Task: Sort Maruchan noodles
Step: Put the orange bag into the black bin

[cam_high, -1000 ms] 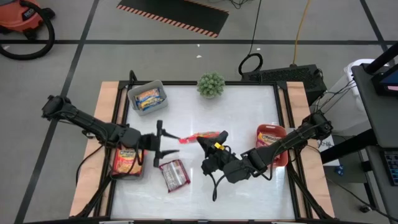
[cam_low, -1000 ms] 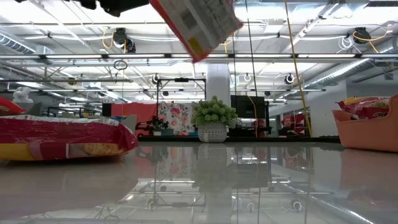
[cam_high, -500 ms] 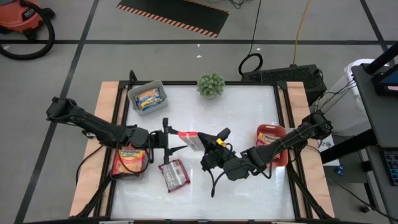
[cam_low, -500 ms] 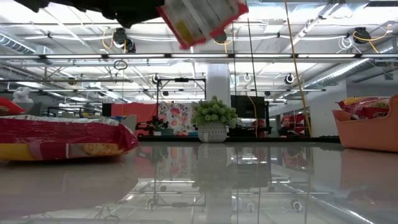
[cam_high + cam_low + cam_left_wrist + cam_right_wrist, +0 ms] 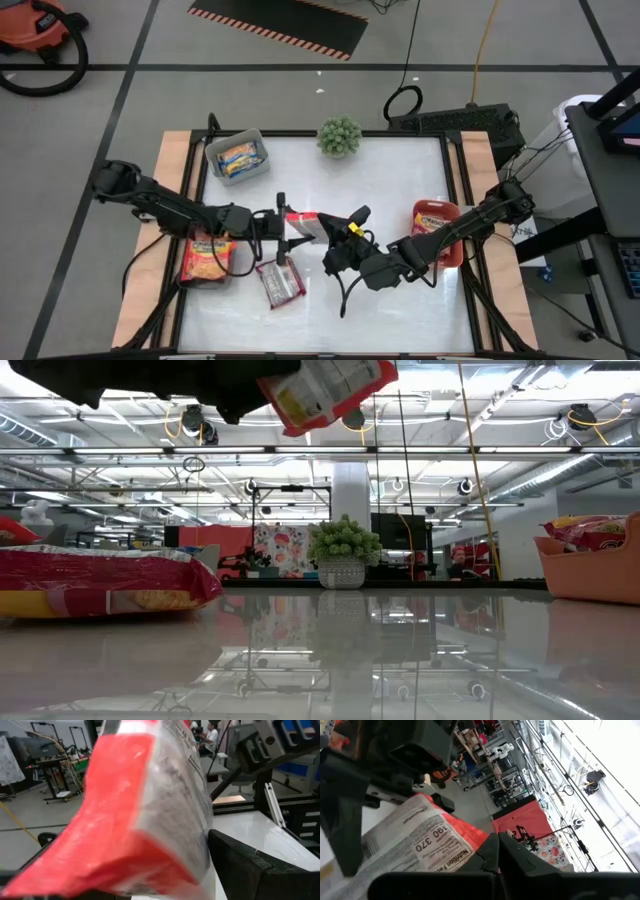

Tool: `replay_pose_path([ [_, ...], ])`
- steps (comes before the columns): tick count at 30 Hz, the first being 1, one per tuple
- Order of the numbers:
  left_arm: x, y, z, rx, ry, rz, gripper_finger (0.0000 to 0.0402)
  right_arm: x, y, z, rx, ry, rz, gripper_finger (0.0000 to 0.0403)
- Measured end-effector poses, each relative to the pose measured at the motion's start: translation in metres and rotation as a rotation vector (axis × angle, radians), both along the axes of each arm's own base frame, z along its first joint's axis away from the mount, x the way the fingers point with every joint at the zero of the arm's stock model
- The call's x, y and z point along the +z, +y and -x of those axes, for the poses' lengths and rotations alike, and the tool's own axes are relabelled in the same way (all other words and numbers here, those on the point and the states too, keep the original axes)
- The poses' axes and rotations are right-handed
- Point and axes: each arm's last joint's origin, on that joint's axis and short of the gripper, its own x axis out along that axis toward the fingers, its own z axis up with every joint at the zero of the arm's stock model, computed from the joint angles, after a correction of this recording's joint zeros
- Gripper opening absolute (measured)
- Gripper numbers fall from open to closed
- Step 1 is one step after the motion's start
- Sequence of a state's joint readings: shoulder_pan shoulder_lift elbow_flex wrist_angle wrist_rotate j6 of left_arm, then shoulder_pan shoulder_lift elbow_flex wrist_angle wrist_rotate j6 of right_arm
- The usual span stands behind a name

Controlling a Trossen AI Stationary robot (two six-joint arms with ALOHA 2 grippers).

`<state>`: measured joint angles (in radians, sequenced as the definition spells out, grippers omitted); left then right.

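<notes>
Over the middle of the glossy white table point(image 5: 400, 170) both dark arms meet around a raised red-and-white plastic noodle packet point(image 5: 305, 224), blocking passage there, and a second red packet point(image 5: 279, 281) lies flat on the table just below them. The far edge holds a grey bin point(image 5: 237, 157) and a small green potted plant point(image 5: 340, 136); an orange bin point(image 5: 435, 222) stands at the right side. The tabletop between plant and orange bin lies bare, as does the near right corner.
</notes>
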<state>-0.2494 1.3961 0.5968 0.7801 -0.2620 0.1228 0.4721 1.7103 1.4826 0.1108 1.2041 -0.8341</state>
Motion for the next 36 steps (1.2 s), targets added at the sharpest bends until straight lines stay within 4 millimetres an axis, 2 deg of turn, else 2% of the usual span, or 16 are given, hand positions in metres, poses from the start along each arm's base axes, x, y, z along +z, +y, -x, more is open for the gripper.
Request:
replay_pose_path([
  [11,-0.001,-0.001,-0.003,-0.001,-0.029,-0.032,0.0231,0.003,0.001,0.0,0.001,-0.027,-0.007,0.0],
  [14,-0.001,-0.001,-0.003,-0.003,-0.03,-0.04,0.0207,0.003,0.001,0.0,0.001,-0.027,-0.007,0.0],
  [20,-0.001,-0.002,-0.003,-0.045,-0.033,-0.051,0.0129,0.003,0.001,0.0,0.003,-0.027,-0.008,0.0],
  [30,0.001,-0.002,-0.001,-0.051,-0.033,-0.114,0.0131,0.003,0.003,0.0,0.007,-0.028,-0.009,0.0],
  [36,0.011,-0.004,0.012,-0.058,0.019,-0.194,0.013,0.006,0.013,0.007,0.041,-0.033,-0.01,0.0],
])
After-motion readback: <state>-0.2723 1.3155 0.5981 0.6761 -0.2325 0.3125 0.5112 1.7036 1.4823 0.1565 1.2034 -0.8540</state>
